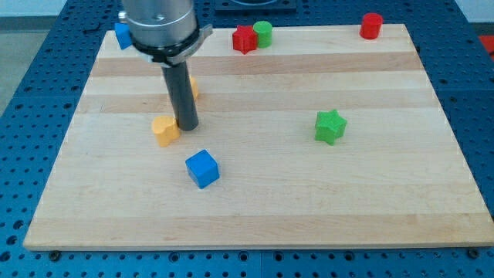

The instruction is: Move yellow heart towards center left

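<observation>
The yellow heart [164, 130] lies on the wooden board [255, 201], left of the middle. My tip [187, 126] stands just to the heart's right, touching or almost touching it. The rod rises from there to the arm's grey body at the view's top. A second yellow block [193, 87] peeks out from behind the rod, mostly hidden, so its shape cannot be made out.
A blue cube [202, 168] lies below and right of the tip. A green star [330, 126] sits right of centre. A red star-like block [245, 38] and a green cylinder [263, 33] touch at the top edge. A red cylinder [371, 25] is top right, a blue block [123, 35] top left.
</observation>
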Tool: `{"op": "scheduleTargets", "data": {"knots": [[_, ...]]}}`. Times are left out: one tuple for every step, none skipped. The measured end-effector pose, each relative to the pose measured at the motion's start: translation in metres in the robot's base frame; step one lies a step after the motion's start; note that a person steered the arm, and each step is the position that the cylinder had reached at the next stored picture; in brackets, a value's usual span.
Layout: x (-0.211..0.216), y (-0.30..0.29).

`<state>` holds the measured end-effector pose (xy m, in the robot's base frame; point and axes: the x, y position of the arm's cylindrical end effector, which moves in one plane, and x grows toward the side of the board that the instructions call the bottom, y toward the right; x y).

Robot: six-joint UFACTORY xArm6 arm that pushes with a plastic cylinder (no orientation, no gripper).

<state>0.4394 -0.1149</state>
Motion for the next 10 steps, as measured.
{"op": "scheduleTargets", "data": {"knots": [[0.02,-0.001],[0.036,-0.011],[0.051,-0.022],[0.051,-0.041],[0.036,-0.06],[0.02,-0.071],[0.002,-0.09],[-0.013,-0.109],[-0.013,-0.118],[0.004,-0.118]]}}
